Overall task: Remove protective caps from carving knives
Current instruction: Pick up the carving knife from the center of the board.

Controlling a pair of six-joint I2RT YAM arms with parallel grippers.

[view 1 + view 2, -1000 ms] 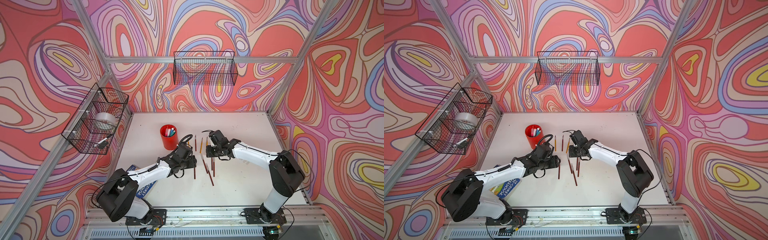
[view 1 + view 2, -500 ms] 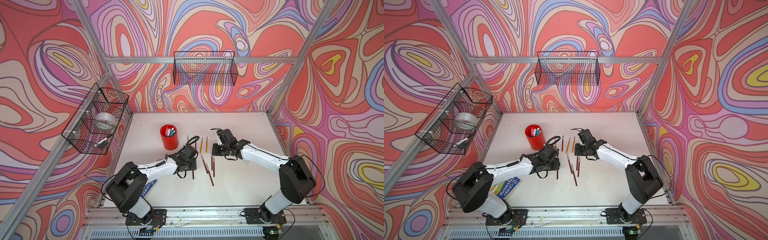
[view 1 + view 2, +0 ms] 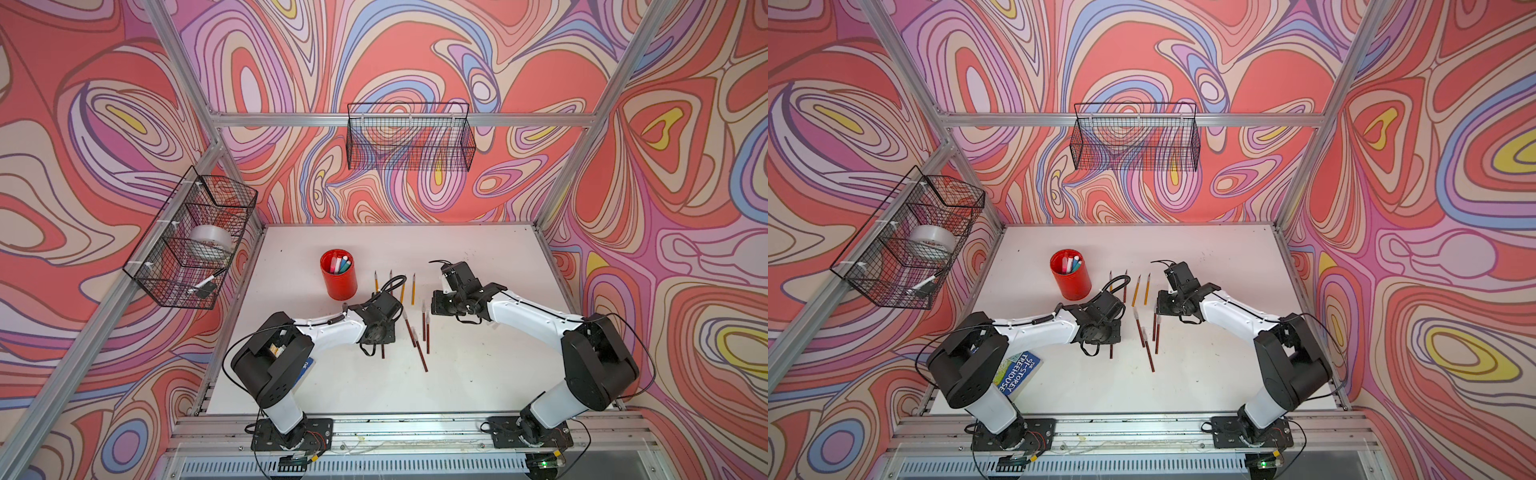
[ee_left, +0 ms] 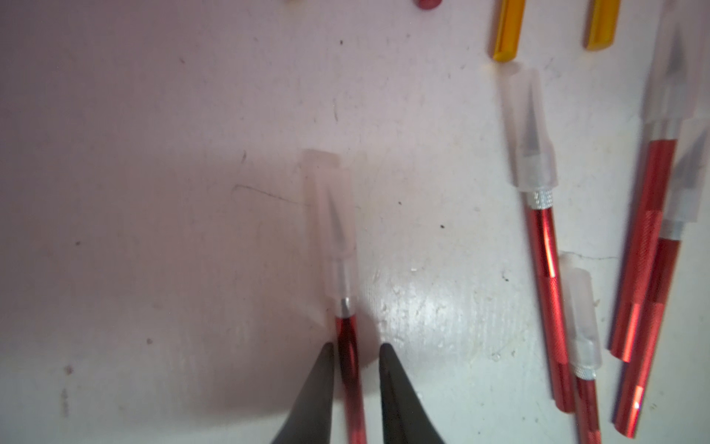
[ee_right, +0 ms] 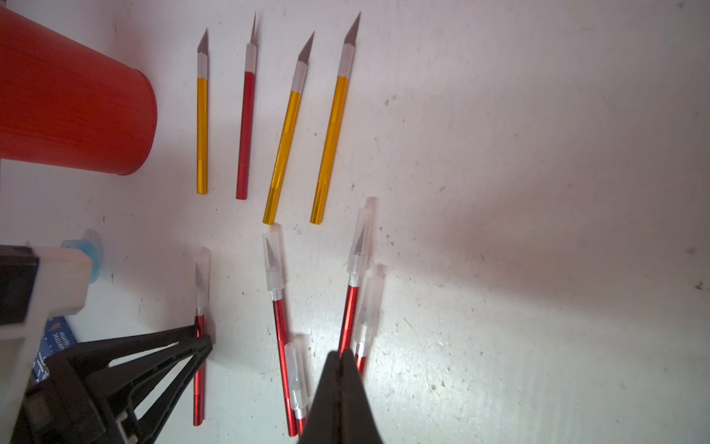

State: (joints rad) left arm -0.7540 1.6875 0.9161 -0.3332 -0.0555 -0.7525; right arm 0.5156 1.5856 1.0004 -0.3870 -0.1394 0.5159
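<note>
Four uncapped carving knives lie in a far row, among them a yellow knife (image 5: 202, 130) and a red knife (image 5: 246, 134). Nearer lie several red knives with protective caps on, such as the cap (image 4: 532, 130). My left gripper (image 4: 355, 348) is down over the leftmost capped red knife (image 4: 347, 369). Its jaws stand narrowly open astride the handle, one finger touching it, a small gap at the other. That knife's cap (image 4: 330, 215) is still on the blade. My right gripper (image 5: 342, 351) is shut and empty above two capped red knives (image 3: 426, 328).
A red cup (image 3: 338, 274) of markers stands left of the knives. A book (image 3: 1017, 372) lies under the left arm at the front left. Wire baskets hang on the left wall (image 3: 191, 245) and the back wall (image 3: 409, 139).
My left gripper came forward and down onto the leftmost red knife and its jaws narrowed around the handle. My right gripper drifted slightly right, still shut.
</note>
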